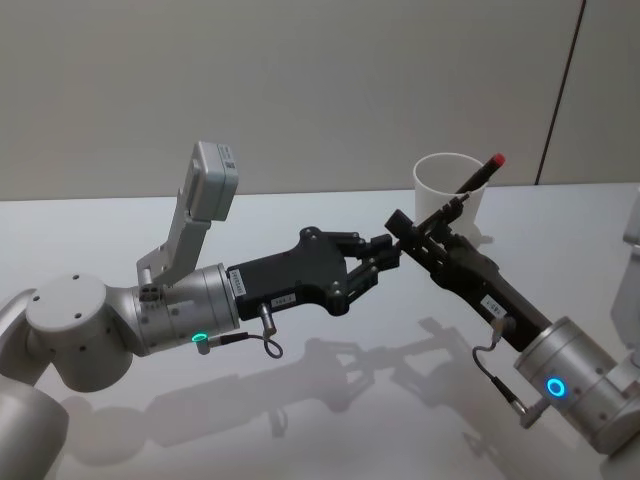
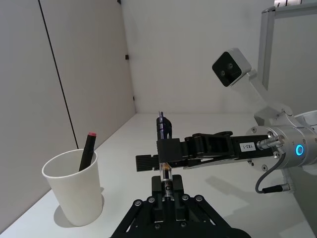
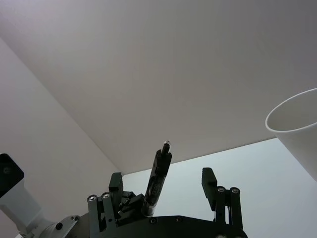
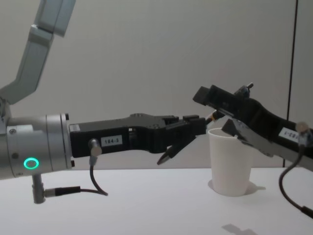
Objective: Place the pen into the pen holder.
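Midair, the left end effector (image 2: 168, 187) grips the pen (image 2: 163, 130) between the right end effector's (image 3: 162, 177) spread fingers (image 3: 208, 177) (pen holder (image 2: 74, 193) nearby).

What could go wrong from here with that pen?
1. The pen stands inside the open right hand, gripped by the left hand; releasing early would likely drop it.
2. The pen holder already has a red-tipped pen leaning inside; a bump might tip it.
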Controlling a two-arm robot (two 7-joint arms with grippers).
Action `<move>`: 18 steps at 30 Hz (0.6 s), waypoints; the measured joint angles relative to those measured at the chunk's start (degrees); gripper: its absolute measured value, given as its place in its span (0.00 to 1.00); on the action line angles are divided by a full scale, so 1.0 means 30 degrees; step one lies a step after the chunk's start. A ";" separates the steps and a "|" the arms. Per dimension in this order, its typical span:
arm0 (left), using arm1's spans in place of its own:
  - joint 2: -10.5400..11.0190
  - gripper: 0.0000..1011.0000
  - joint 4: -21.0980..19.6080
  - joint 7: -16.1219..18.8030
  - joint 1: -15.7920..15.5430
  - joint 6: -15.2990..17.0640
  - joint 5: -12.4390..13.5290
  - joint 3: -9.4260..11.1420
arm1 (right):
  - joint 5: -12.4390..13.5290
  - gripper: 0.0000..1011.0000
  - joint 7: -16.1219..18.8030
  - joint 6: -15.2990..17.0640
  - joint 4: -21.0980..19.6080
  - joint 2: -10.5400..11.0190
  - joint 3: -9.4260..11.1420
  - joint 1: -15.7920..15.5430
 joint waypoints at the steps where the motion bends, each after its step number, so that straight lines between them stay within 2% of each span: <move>1: 0.0000 0.12 0.0001 0.0000 0.0000 0.0000 -0.0001 0.0000 | 0.0004 0.99 0.0000 0.0000 0.0027 -0.0025 -0.0008 0.0032; 18: 0.0000 0.12 0.0001 -0.0001 -0.0001 0.0000 -0.0001 0.0000 | 0.0089 0.99 -0.0155 0.0074 0.0479 -0.0318 -0.0146 0.0504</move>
